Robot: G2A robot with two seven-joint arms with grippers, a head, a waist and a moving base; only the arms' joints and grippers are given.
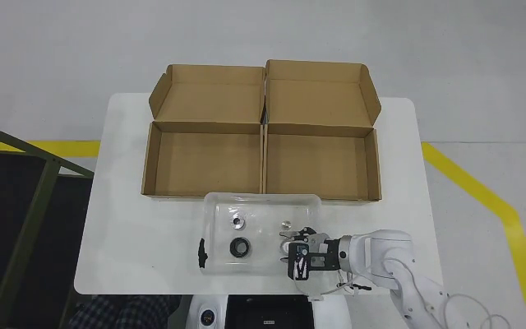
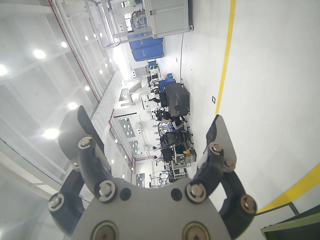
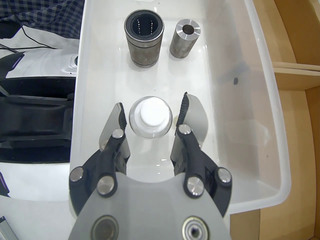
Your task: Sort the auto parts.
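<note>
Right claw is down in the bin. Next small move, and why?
Probably shut the right claw: its fingers stand open on both sides of the white-capped clear jar in the bin, not gripping it yet.

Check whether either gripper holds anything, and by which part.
Nothing is held. The right gripper is open, straddling the white-capped round part in the clear bin without clamping it. The left gripper is open and empty.

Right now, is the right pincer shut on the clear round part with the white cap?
No, the right pincer stands open, a finger on each side of the clear white-capped part, gaps showing.
</note>
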